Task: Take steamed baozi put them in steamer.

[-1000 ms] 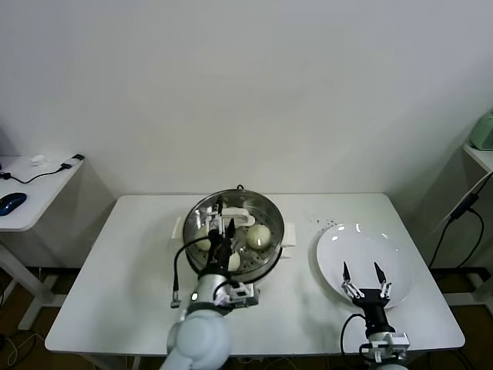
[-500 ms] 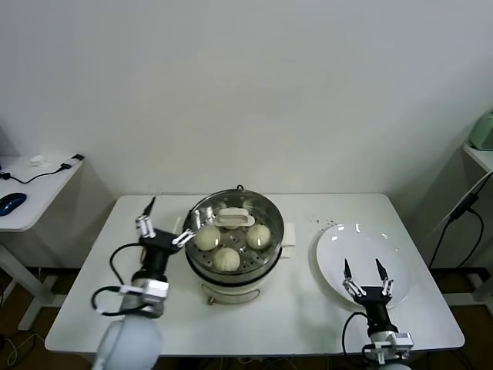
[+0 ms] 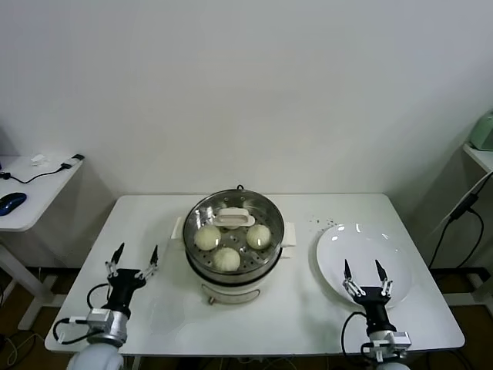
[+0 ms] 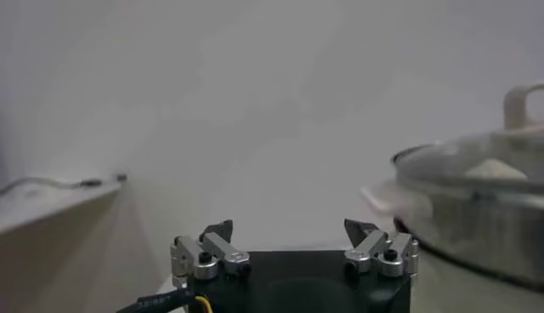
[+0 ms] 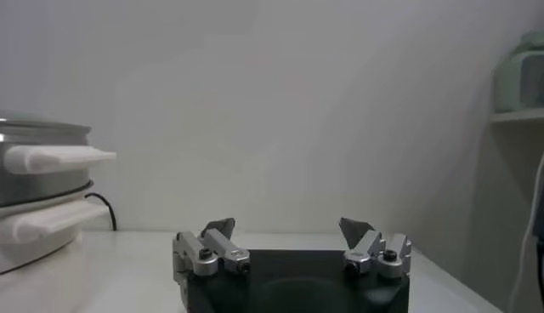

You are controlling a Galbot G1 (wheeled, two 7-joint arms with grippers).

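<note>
The steel steamer (image 3: 234, 235) stands mid-table on its cream base. Three cream-white baozi lie on its perforated tray: one at left (image 3: 206, 237), one at front (image 3: 226, 259), one at right (image 3: 258, 236). A fourth baozi is not visible. A white handle tops the steamer's clear lid. My left gripper (image 3: 132, 259) is open and empty, raised at the table's front left, apart from the steamer (image 4: 476, 204). My right gripper (image 3: 364, 277) is open and empty over the front of the white plate (image 3: 363, 250). Both also show open in their wrist views, left (image 4: 291, 231) and right (image 5: 289, 228).
A side desk (image 3: 27, 193) with a mouse and cables stands at far left. A shelf with a green object (image 3: 483, 131) is at far right, and a black cable (image 3: 456, 220) hangs beside the table. Dark specks (image 3: 322, 223) lie behind the plate.
My left gripper has withdrawn from over the steamer, moving left and toward the table's front left, empty. The front baozi now lies in full view under the steamer's clear lid. The right arm has not moved.
</note>
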